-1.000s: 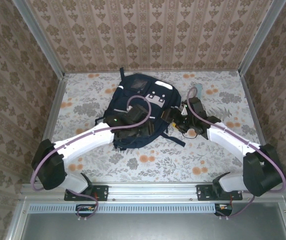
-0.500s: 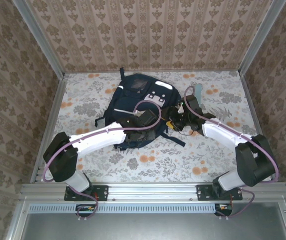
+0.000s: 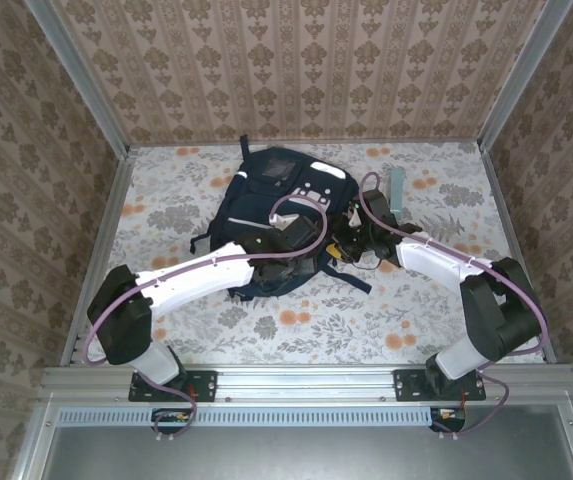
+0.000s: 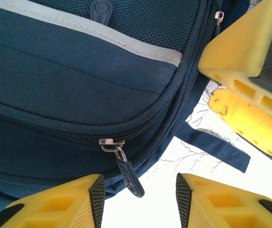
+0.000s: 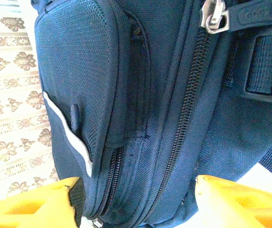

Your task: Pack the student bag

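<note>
The student bag (image 3: 276,205) is a dark navy backpack with a white stripe, lying flat in the middle of the flowered table. My left gripper (image 3: 314,258) is at its lower right corner. In the left wrist view it (image 4: 138,199) stands open, and a navy zipper pull (image 4: 126,173) hangs between the jaws near the left pad, not gripped. My right gripper (image 3: 344,240) is beside the bag's right edge, its yellow fingers (image 4: 242,52) close to the left ones. In the right wrist view it (image 5: 136,204) is open, facing the bag's side (image 5: 164,109) and its zippers.
A pale blue-grey flat item (image 3: 397,187) lies on the table right of the bag. A navy strap (image 4: 214,147) trails from the bag across the cloth by the grippers. A second zipper pull (image 5: 216,16) sits high on the bag's side. Patterned walls enclose the table.
My left gripper has slid right along the bag's lower edge to its corner. My right gripper has come in leftward against the bag's right side, and its jaws have narrowed a little.
</note>
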You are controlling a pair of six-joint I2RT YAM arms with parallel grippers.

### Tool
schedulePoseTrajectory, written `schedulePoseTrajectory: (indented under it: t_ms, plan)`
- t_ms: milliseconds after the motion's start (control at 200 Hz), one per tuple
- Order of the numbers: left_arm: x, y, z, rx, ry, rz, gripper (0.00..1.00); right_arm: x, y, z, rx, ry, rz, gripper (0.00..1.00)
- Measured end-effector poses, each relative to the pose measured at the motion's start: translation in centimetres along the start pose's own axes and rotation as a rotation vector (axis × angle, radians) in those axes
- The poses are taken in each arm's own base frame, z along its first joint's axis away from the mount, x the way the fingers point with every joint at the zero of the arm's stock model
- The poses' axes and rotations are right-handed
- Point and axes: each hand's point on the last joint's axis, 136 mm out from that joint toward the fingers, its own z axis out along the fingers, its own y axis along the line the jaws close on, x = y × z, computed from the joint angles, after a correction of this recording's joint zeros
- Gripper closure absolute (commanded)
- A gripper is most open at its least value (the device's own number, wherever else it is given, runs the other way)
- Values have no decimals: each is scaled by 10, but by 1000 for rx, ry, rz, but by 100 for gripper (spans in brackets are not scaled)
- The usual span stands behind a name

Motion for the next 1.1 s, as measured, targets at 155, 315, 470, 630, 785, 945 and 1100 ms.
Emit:
schedulePoseTrajectory:
  t_ms: [155,315,470,630,785,945,1100]
  plan:
    - [0,0,2,-13,5,4,59,0,1,0,-1,1,-2,36]
    - [4,3,16,-46,26,11,65,0,6,1,-10,3,-11,43]
    - [6,6,21,-59,35,10,72,2,11,5,-18,14,-22,48]
    - [3,9,21,-64,31,9,82,4,14,11,-20,27,-29,52]
    - [3,11,21,-73,31,14,92,1,24,17,-31,31,-38,54]
    - [3,12,20,-77,31,16,100,0,26,24,-26,38,-38,55]
    - [0,17,14,-77,16,13,100,-1,23,29,-2,47,-26,69]
